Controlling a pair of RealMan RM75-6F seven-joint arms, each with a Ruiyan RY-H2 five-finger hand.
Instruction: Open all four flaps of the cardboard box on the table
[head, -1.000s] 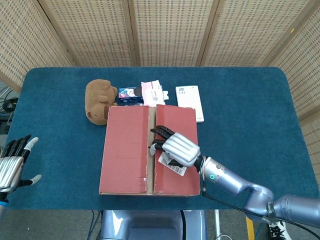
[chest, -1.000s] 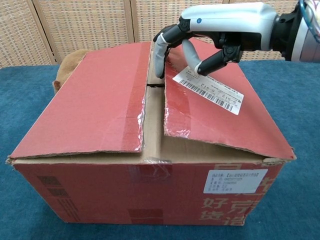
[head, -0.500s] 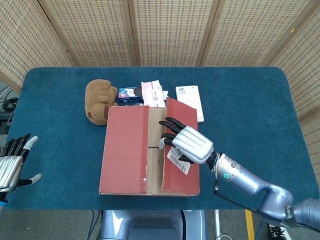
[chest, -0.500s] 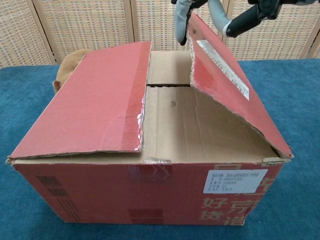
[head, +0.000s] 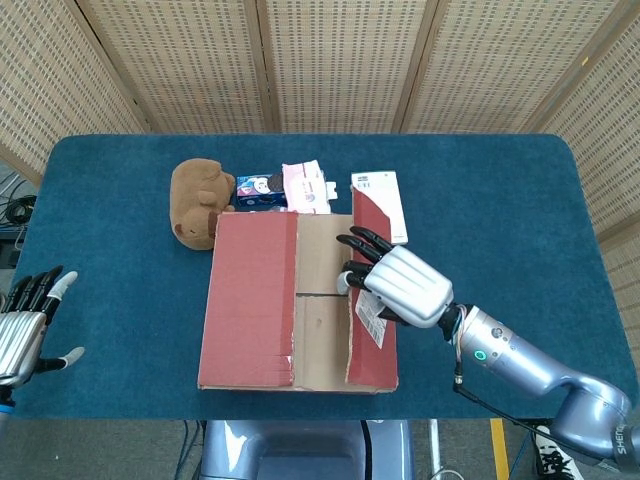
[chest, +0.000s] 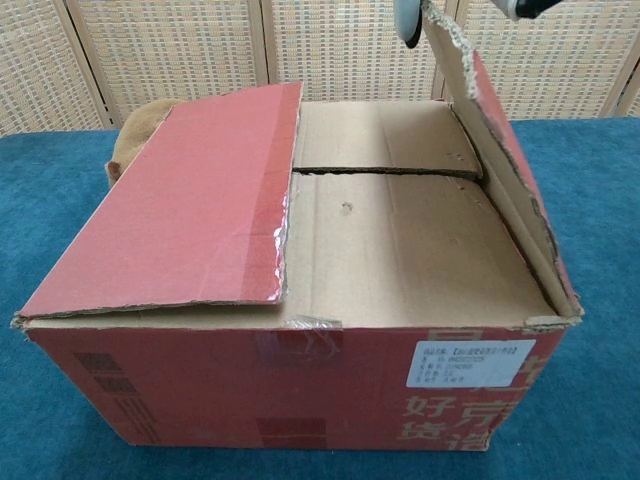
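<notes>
The box (head: 297, 300) sits in the middle of the blue worktop (head: 500, 200), and I place everything else from it. Well off to its left, at the worktop's edge, my left hand (head: 25, 325) hovers with fingers apart, holding nothing.

Across the box from left to right: the left flap (chest: 190, 200) lies down flat, just as it did a second ago. The two plain brown inner flaps (chest: 390, 200) are next, closed and meeting along a seam across the middle. A second ago the right flap (chest: 505, 170) lay nearly flat over them; half a second ago it was halfway up; now I have it raised close to upright, so the inner flaps are fully uncovered on that side. My right hand (head: 395, 285) is clamped on that flap's free edge, fingertips curled over it and thumb against the labelled outer face.

As I judge it, one flap of four is almost open. It needs pushing outward past vertical so it does not fall back; then come the left flap and the two inner ones.

As for writing: the flap's shipping label (head: 372, 318) carries a barcode I cannot read. The front of the box has a white sticker (chest: 475, 362) with print too small to make out, and large pale Chinese characters (chest: 450, 420) that I read as "好京".

Behind the box lie a brown plush toy (head: 198, 200), small colourful packets (head: 285, 187) and a white carton (head: 382, 195); their print is illegible.
</notes>
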